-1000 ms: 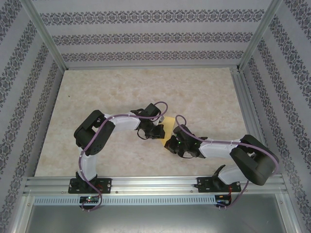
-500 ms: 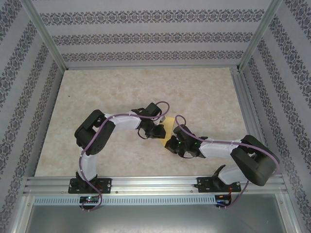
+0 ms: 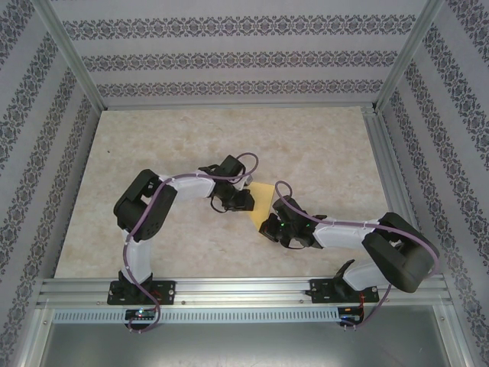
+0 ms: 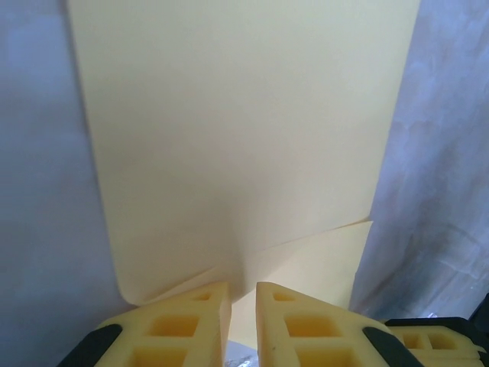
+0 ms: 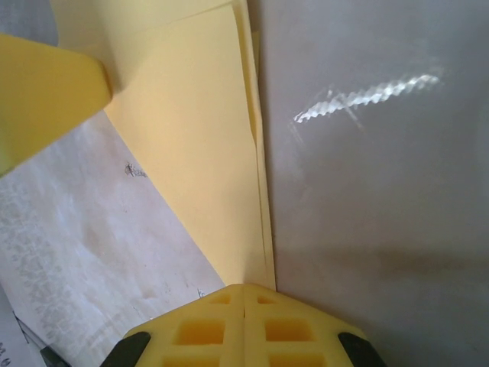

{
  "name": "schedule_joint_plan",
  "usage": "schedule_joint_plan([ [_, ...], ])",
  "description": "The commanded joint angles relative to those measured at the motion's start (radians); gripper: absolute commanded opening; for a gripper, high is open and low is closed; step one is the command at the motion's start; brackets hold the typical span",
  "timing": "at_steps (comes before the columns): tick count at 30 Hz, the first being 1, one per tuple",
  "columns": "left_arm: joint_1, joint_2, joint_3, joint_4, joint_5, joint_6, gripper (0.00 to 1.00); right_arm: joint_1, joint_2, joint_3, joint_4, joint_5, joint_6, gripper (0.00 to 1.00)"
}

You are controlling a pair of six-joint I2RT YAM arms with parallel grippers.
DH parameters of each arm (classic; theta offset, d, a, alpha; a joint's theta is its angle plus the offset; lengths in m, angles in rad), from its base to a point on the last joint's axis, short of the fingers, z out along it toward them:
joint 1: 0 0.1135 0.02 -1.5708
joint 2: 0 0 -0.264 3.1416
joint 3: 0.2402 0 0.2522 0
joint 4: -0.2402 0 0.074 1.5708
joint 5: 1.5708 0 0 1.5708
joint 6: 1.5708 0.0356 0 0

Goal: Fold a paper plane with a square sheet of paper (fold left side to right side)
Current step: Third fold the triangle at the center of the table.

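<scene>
Pale marble table (image 3: 153,153) holds our sheet of paper (image 3: 262,200) near its middle. Our left gripper (image 4: 243,290) is part open over its nine o'clock edge; our right gripper (image 5: 244,290) squeezes its six o'clock corner. We should swing the left edge slowly toward three o'clock and line up edges.

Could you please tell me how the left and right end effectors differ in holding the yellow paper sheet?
The left end effector shows a narrow gap between its fingers, while the fingers of the right end effector meet flush. The left end effector is part open over the thin yellow-orange paper sheet at a wide curled edge; the right end effector pinches a narrow pointed tip. Only the right one grips the sheet.
</scene>
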Motion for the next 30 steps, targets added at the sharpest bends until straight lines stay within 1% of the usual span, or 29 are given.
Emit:
schedule_joint_plan([
  [1,0.046,0.032,-0.005,0.033,-0.077,0.037,0.2,-0.003,0.039,-0.041,-0.186,0.033,-0.021,0.0],
  [10,0.112,0.046,-0.013,0.024,-0.088,0.072,0.2,-0.002,0.032,-0.037,-0.194,0.033,-0.026,0.0],
  [15,0.152,0.059,0.026,-0.007,-0.083,0.103,0.2,-0.001,0.029,-0.034,-0.191,0.029,-0.034,0.0],
  [22,0.184,0.055,0.08,-0.046,-0.08,0.122,0.21,0.006,0.032,-0.023,-0.18,0.024,-0.047,0.0],
  [27,0.198,-0.002,0.076,-0.069,-0.09,0.125,0.25,0.01,-0.013,-0.009,-0.153,0.036,-0.087,0.0],
  [30,0.2,-0.075,0.04,-0.064,-0.101,0.105,0.3,0.007,-0.088,0.025,-0.181,0.064,-0.145,0.07],
])
